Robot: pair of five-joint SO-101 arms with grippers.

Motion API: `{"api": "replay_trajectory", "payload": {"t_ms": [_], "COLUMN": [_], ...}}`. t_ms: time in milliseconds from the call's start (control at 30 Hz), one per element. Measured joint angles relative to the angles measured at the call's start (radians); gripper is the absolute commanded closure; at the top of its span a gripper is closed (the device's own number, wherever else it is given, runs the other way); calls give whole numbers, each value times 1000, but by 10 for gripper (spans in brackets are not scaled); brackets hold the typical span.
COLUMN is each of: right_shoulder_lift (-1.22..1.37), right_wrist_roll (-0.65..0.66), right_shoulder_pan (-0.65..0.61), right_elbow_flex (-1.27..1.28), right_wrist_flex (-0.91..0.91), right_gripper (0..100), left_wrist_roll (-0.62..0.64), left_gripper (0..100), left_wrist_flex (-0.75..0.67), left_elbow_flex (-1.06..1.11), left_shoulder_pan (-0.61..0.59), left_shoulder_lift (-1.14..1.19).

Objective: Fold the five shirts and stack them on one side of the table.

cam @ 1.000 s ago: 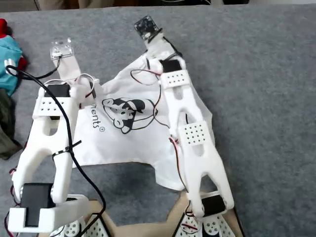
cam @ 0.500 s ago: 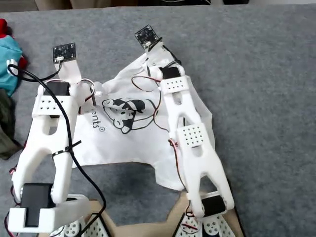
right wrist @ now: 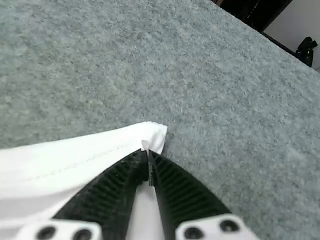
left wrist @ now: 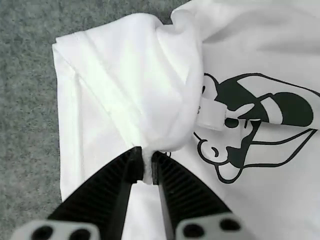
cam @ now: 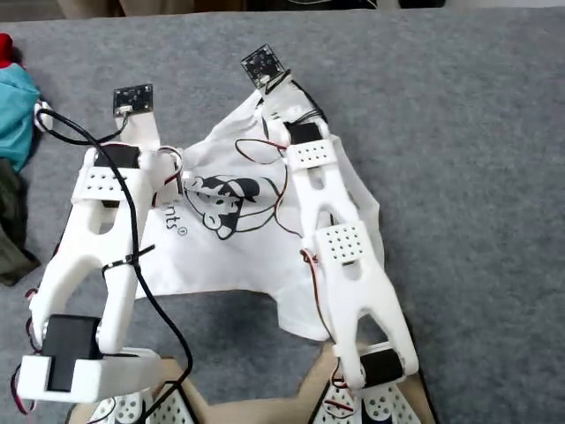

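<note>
My left arm (cam: 113,182) has shifted toward three o'clock, left jaws pinching the shirt's (cam: 225,258) sleeve folded inward; right jaws clamp its twelve-o'clock corner.

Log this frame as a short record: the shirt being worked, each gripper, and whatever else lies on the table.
shirt: white shirt with a black graphic, spread on the grey table, one side bunched up
left gripper: shut on a bunched fold of the shirt, beside the graphic
right gripper: shut on a hemmed corner of the shirt, bare table beyond it
other items: teal garment and dark garment at the high view's left edge
</note>
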Motion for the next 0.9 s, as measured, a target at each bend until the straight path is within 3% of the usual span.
{"api": "replay_trajectory", "payload": {"t_ms": [267,633,900], "right_shoulder_lift": [2,-100,-279], "right_wrist_roll": [0,-115,-120], "right_shoulder_pan": [17,18,23], "right_elbow_flex": [-44,-149,-150], "right_wrist_flex": [28,399,767], "right_gripper": [993,993,992], "left_wrist_roll": [0,0,-2], "left_gripper": [980,980,980], "left_wrist_flex": [0,0,35], "left_elbow_flex": [0,0,0], "left_shoulder_pan": [3,3,3], "left_shoulder_lift": [0,0,0]}}
